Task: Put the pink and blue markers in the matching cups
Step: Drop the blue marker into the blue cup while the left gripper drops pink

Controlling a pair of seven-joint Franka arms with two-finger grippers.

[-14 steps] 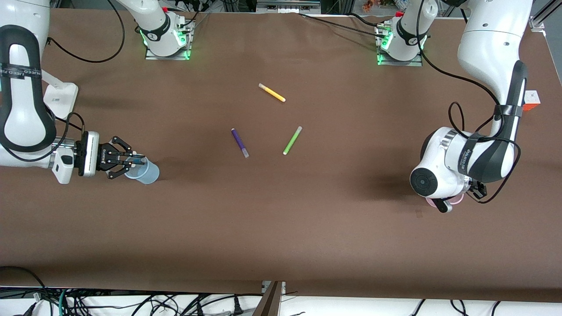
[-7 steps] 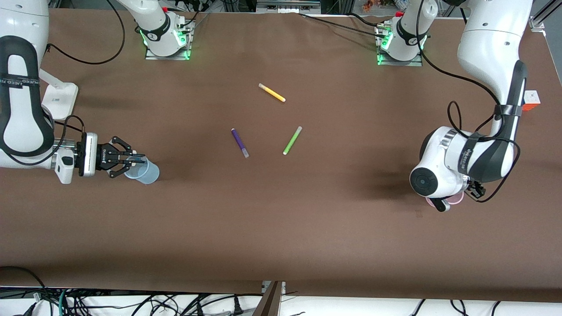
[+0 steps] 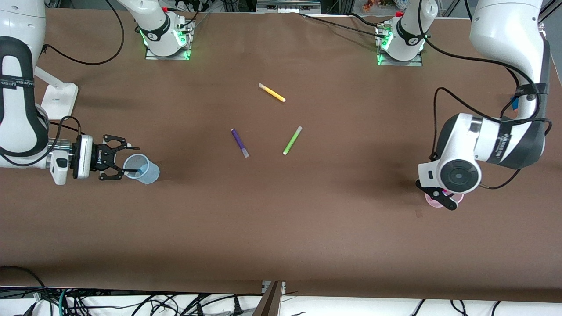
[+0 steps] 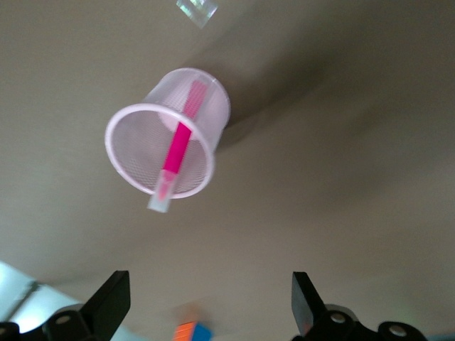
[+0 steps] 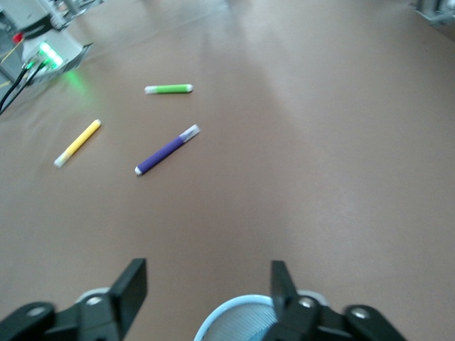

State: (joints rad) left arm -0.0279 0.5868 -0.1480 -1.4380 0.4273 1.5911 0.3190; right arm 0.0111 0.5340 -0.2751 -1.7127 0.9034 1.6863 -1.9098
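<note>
The pale blue cup [image 3: 147,172] stands upright near the right arm's end of the table, and the blue marker [image 3: 139,170] shows inside it. My right gripper [image 3: 117,163] is open and empty beside the cup's rim. In the right wrist view the rim [image 5: 238,318] lies by my open gripper [image 5: 206,288]. The pale pink cup [image 3: 430,200] stands near the left arm's end, partly hidden by my left gripper [image 3: 444,198]. In the left wrist view the pink marker [image 4: 176,148] leans inside the pink cup [image 4: 119,162]. My left gripper [image 4: 210,302] is open, empty and above the cup.
A purple pen [image 3: 239,142], a lime-green pen [image 3: 292,140] and a yellow pen [image 3: 272,92] lie mid-table; all three show in the right wrist view. A white stand [image 3: 59,101] sits by the right arm. A colour cube [image 4: 190,332] lies near the pink cup.
My right gripper has opened beside the blue cup, leaving the blue marker in it. My left arm has lifted and swung its wrist above the pink cup.
</note>
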